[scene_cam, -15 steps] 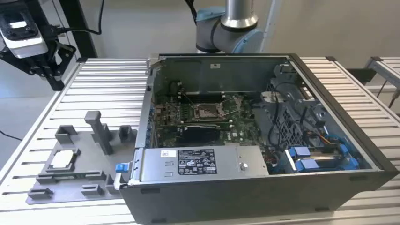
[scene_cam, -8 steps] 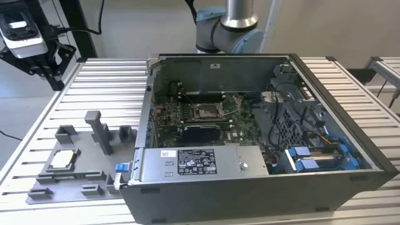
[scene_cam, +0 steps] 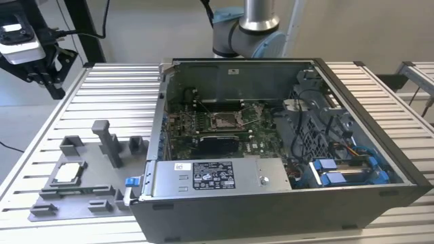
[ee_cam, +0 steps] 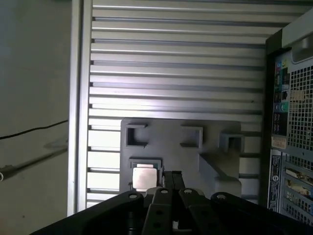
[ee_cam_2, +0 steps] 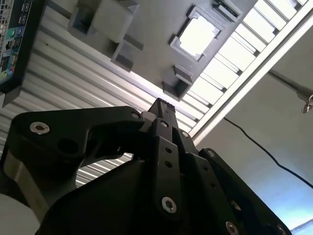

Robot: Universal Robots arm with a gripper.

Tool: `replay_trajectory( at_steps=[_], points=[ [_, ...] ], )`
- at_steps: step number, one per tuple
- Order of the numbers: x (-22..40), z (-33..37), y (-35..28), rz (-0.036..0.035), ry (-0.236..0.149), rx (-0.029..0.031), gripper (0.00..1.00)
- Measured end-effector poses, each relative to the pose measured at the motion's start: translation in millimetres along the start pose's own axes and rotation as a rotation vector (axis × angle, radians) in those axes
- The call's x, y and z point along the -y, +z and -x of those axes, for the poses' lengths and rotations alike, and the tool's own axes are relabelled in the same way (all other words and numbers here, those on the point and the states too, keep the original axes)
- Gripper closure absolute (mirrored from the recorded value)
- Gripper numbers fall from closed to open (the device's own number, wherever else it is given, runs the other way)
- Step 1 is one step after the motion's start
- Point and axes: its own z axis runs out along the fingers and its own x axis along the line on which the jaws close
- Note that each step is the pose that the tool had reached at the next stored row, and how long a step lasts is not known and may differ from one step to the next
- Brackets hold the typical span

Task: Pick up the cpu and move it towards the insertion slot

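The cpu (scene_cam: 68, 173) lies flat in a square pocket of the grey fixture plate (scene_cam: 81, 201), on the slatted table at the exterior view's left. Its pale top face also shows as the cpu (ee_cam: 145, 177) and the cpu (ee_cam_2: 198, 35) in both wrist views. My gripper (scene_cam: 56, 91) hangs high over the fixture plate's far edge, near the chip. Its black fingers (ee_cam_2: 164, 115) are pressed together with nothing between them. The insertion slot (scene_cam: 224, 120), with its silver frame, sits on the green board inside the open computer case (scene_cam: 366, 127).
The fixture plate carries upright grey posts (scene_cam: 109, 145) and small brackets around the chip's pocket. The case's metal wall (scene_cam: 157, 127) rises between plate and board. A power supply (scene_cam: 217, 175) and blue-clipped drive bays (scene_cam: 346, 170) fill the case's front. Cables hang by the table's left edge (ee_cam: 78, 122).
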Motion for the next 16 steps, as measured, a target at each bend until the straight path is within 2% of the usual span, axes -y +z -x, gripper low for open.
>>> replay_trajectory(
  at_steps=[3,6,16],
  points=[
    [4.5,-8.7,0.3,-0.0001,0.0,-0.0001,1.0],
    [8.2,-14.1,1.3,-0.0001,0.0,0.0,1.0],
    [25.9,-21.0,6.8,0.0,0.0,0.0,1.0]
  ],
)
